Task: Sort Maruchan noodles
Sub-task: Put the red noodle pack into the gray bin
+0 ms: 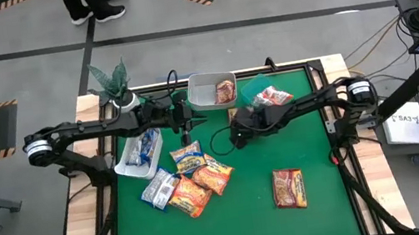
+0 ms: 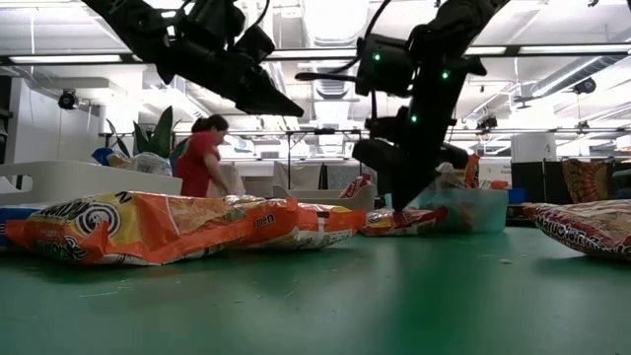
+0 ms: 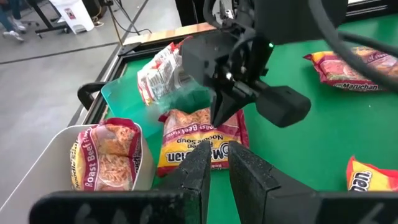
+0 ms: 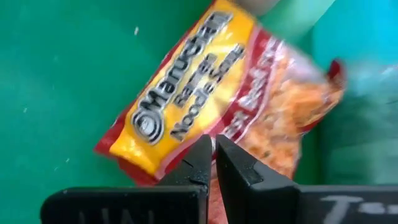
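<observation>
The green-covered table (image 1: 317,159) carries three tubs along its far side. The translucent teal plastic tub (image 1: 249,88) and the white rectangular plastic tub (image 3: 37,168) each hold a red packet, and a long white tub (image 1: 126,166) holds blue-and-white ones. The right gripper (image 4: 213,155) is set low just beside the teal tub, its fingers clenched together at the edge of a red-and-yellow crinkly Maruchan beef packet (image 3: 186,134) lying flat on the cloth. Whether any wrapper is pinched cannot be told. If little or none is caught, the slick film is likely to be lost on lifting, or the packet dragged against the tub wall. The left gripper (image 3: 221,165) hangs close above, fingers drawn nearly together on nothing; a clash of the two arms is judged possible. A loose heap of orange and blue packets (image 1: 190,180) and one dark red packet (image 1: 288,188) remain unsorted.
</observation>
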Controlling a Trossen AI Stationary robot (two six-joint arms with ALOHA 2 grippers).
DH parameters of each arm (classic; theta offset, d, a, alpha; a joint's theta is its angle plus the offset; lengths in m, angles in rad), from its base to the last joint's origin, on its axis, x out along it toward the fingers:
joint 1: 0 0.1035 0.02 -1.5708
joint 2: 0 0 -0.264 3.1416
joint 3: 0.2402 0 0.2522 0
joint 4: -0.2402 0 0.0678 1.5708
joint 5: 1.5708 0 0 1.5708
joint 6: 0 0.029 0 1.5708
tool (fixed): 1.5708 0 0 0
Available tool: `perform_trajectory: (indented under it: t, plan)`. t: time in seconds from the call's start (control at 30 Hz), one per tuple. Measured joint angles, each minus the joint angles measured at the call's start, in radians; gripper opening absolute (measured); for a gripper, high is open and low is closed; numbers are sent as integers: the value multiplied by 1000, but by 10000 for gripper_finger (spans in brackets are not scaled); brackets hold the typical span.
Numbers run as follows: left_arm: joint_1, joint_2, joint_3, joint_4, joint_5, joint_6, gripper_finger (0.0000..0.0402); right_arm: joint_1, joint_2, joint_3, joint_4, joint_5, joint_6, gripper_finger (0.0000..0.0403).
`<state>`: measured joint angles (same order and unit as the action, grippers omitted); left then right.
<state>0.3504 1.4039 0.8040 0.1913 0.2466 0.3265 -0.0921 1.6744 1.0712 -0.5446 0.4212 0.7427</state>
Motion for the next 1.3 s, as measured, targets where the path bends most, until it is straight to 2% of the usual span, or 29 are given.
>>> perform_trajectory:
  t: [0.17, 0.3, 0.4, 0.63, 0.8, 0.93, 1.17, 1.3]
  plan:
    - [0, 1, 0, 0, 0, -18, 39, 0, 28, 0, 43, -111, 19, 12]
    - [-3, 7, 0, -1, 0, -30, 39, 3, 38, 0, 186, -231, -11, 12]
    - [-7, 7, 0, -9, 0, -52, 39, 4, 27, 0, 267, -278, -51, 12]
    - [-34, 7, -29, -23, 29, -122, 39, -7, -71, 0, 147, -234, -112, 12]
    - [-62, 7, -48, -21, 33, -135, 39, -16, -103, 0, 7, -49, -115, 12]
    - [-73, 7, -51, -6, 33, -155, 39, -21, -89, -7, -17, 17, -108, 12]
    - [-77, 7, -59, 10, 33, -188, 39, -19, -21, -26, -2, 10, -96, 12]
    - [-80, 7, -61, 10, 33, -201, 39, -14, 8, -26, 3, -121, -87, 12]
